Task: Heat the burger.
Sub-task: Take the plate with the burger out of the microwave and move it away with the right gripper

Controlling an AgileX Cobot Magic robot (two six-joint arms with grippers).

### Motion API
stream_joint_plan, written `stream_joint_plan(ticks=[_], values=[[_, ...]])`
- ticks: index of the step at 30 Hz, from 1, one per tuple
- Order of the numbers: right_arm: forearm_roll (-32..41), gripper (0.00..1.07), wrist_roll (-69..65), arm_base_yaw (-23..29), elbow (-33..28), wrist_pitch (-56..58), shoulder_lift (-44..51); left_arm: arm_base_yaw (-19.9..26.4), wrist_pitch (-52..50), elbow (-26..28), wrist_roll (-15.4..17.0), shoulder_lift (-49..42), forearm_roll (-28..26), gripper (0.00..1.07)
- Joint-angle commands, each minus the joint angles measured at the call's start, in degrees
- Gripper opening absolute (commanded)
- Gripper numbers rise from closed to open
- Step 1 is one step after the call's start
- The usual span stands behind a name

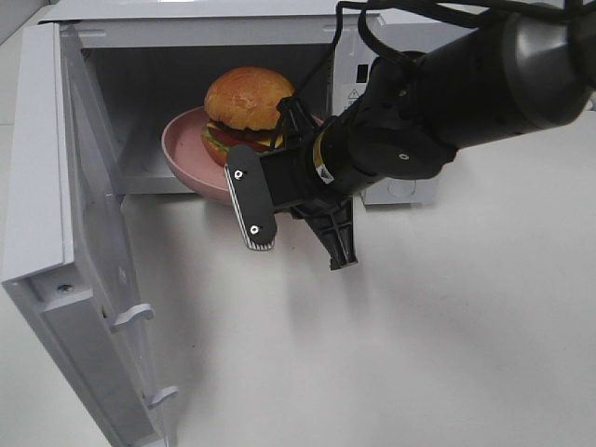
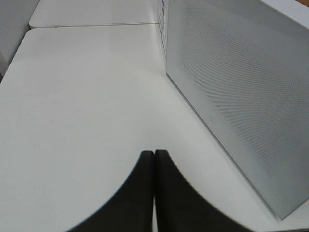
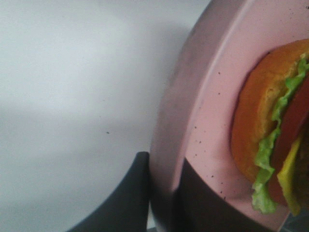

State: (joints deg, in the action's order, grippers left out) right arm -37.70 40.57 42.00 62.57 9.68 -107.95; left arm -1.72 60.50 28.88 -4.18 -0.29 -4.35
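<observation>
The burger [image 1: 247, 102], with a golden-brown bun, lettuce, tomato and cheese, sits on a pink speckled plate [image 1: 186, 149] held in the mouth of the open white microwave [image 1: 214, 28], partly inside the cavity. My right gripper [image 1: 284, 140] is shut on the plate's right rim. The right wrist view shows the gripper [image 3: 164, 159] with one finger on each side of the plate's [image 3: 207, 96] rim, and the burger [image 3: 260, 135] close behind. My left gripper [image 2: 154, 159] is shut and empty over the white table, beside the microwave's open door. It is not in the high view.
The microwave door [image 1: 93, 233] is swung wide open toward the front left. The right arm and its wrist camera [image 1: 251, 200] hang in front of the opening. White table [image 1: 419, 354] stretches in front and to the right.
</observation>
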Motion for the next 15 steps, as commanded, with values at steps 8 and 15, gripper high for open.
stream_joint_plan(ticks=[8,15], values=[[-0.7,0.00,1.1,-0.7,-10.0,-2.5,9.2,0.1,-0.9,-0.2,0.3,-1.1,0.1,0.00],[-0.7,0.00,1.0,-0.7,-17.6,-1.9,16.6,0.1,-0.9,-0.2,0.3,-1.1,0.2,0.00]])
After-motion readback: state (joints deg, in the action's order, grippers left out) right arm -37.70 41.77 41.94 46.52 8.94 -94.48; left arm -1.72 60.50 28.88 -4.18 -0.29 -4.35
